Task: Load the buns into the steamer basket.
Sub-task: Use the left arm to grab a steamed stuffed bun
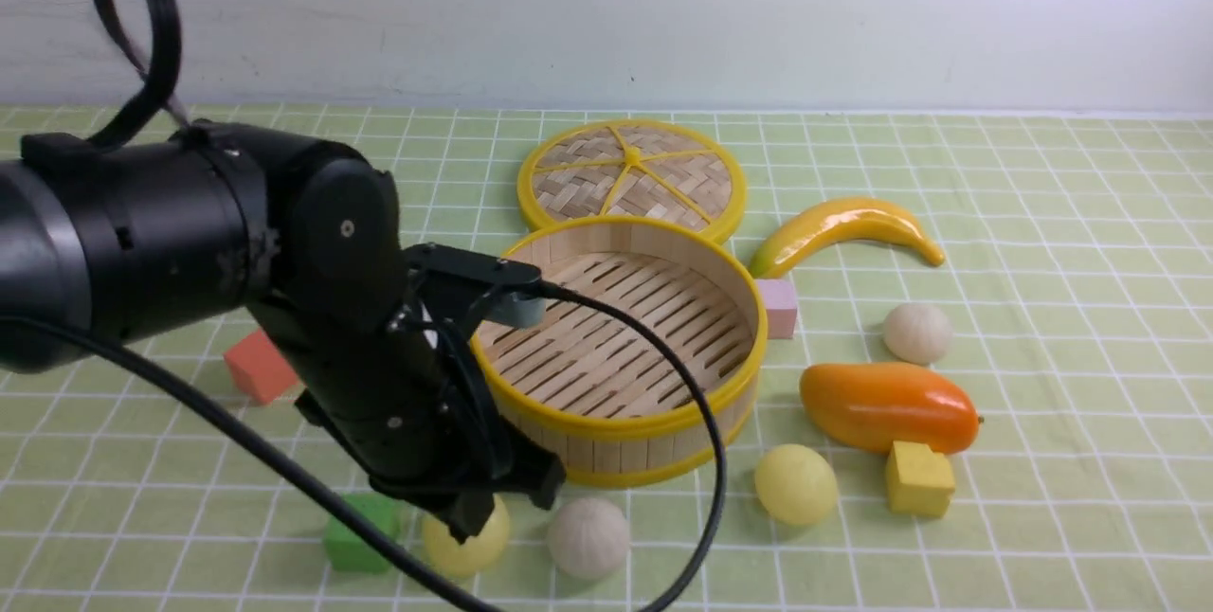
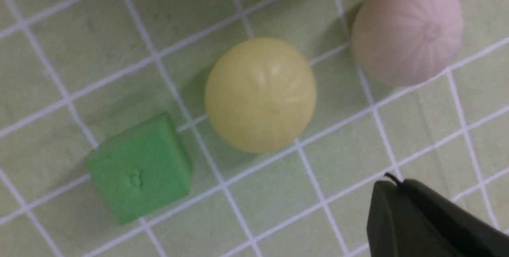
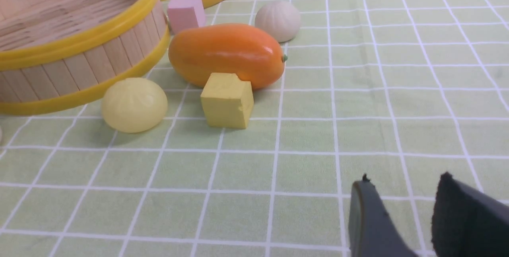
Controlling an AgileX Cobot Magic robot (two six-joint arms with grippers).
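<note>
Left gripper (image 1: 502, 510), jaw spread unclear, is hovering over a pale yellow pleated round bun (image 2: 260, 94) to grasp it, while the right gripper (image 3: 413, 193) is sitting with jaws narrowly apart, empty.

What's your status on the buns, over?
Left gripper shut, low over nearest yellow bun. Right gripper open, empty. Steamer basket empty, nothing loaded. Green cube close beside target.

bright even light, soft blur

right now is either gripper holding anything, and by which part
Nothing is held. The left gripper hangs shut over a yellow bun that lies free on the cloth; the right gripper is open and empty.
</note>
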